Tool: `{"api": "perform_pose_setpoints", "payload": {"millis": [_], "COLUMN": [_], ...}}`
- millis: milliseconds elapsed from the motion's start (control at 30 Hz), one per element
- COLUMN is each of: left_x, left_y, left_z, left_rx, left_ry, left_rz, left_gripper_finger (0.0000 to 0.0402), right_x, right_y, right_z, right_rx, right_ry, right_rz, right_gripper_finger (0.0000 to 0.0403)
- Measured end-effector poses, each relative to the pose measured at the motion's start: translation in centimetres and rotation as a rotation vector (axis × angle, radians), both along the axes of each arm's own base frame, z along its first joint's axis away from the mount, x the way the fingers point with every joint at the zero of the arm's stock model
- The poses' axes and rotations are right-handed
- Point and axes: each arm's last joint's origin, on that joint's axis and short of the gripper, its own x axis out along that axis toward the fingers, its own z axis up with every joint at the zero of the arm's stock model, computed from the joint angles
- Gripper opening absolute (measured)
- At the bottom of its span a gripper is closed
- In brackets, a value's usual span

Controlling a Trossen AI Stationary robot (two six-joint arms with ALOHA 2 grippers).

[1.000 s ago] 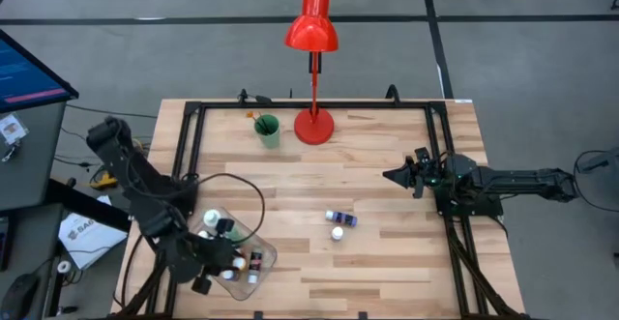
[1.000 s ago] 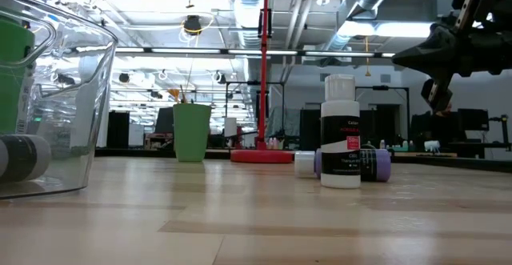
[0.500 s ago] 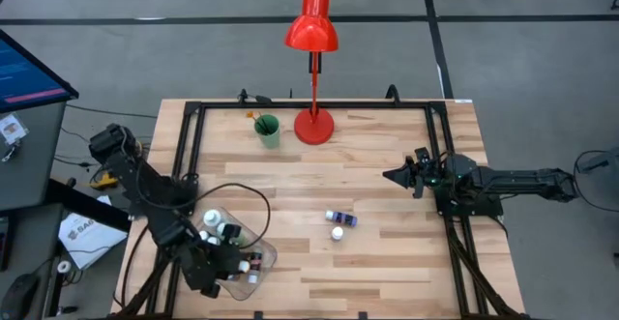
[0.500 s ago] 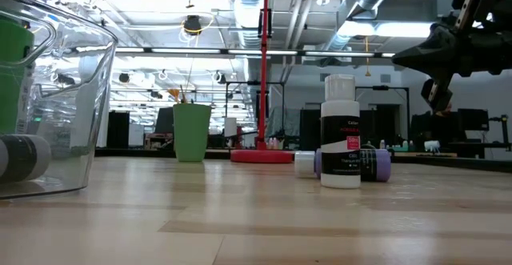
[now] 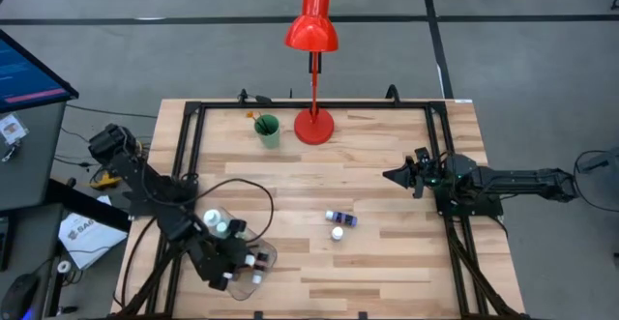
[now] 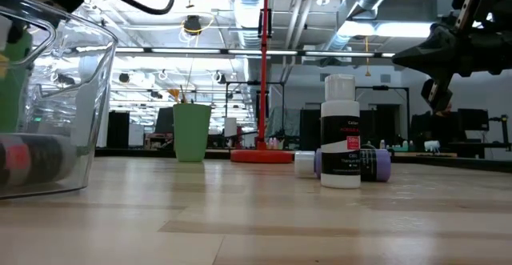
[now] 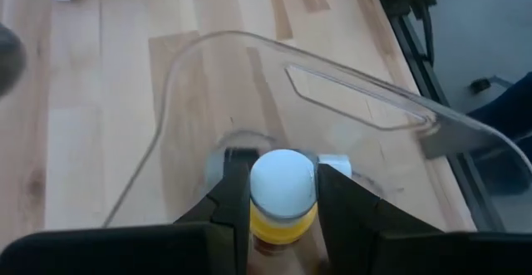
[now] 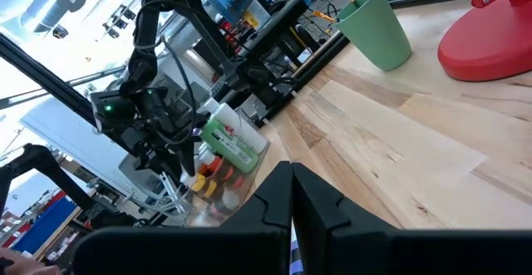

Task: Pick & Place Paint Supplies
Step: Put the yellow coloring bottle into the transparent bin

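Observation:
My left gripper [image 5: 230,270] [image 7: 285,160] is over the clear tray [image 5: 263,259], shut on a yellow paint bottle with a white cap [image 7: 283,185]. Several other small bottles and a larger green bottle [image 8: 233,144] lie in the tray. Two bottles remain on the table's middle. One stands upright on its base, white-capped with a black and red label [image 6: 340,133] [image 5: 338,233]. A purple one [image 6: 370,164] [image 5: 341,218] lies on its side behind it. My right gripper [image 5: 389,176] [image 8: 291,193] waits shut, in the air above the table's right side. My left gripper pinches the yellow bottle between its two fingers [image 7: 239,193], one on each side, at the white cap [image 7: 283,179] and the top of the body. The bottle sits within the tray's outline. Whether its base rests on the tray floor cannot be told.
A green cup [image 5: 267,130] holding thin brushes stands at the far edge, beside a red desk lamp [image 5: 313,124]. A black frame [image 5: 437,136] runs along the table's edges. Bare wood lies between the tray and the two loose bottles.
My left gripper has moved down, over the tray. In the low view, the bottles seen through the tray wall have shifted: a dark, red-labelled one now lies where a grey one was.

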Motion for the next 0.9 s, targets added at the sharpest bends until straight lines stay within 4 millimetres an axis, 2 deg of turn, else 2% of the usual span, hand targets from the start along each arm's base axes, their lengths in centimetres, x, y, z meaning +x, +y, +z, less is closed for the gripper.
{"api": "perform_pose_setpoints", "payload": {"millis": [333, 667, 900], "left_x": [0.7, 0.8, 0.5], "left_y": [0.6, 0.8, 1.2], "left_z": [0.2, 0.3, -1.2], "left_rx": [0.051, 0.082, 0.041], "left_ry": [-0.082, -0.125, -0.125], "left_rz": [0.090, 0.140, 0.183], "left_gripper_finger": [0.0093, 0.0111, 0.0108], "right_x": [0.0, 0.0, 0.0], "right_y": [0.0, 0.0, 0.0], "right_z": [0.0, 0.0, 0.0], "right_rx": [0.000, 0.000, 0.000], "right_ry": [0.001, 0.001, 0.001], "right_rz": [0.000, 0.000, 0.000], "right_gripper_finger": [0.0000, 0.0000, 0.0000]}}
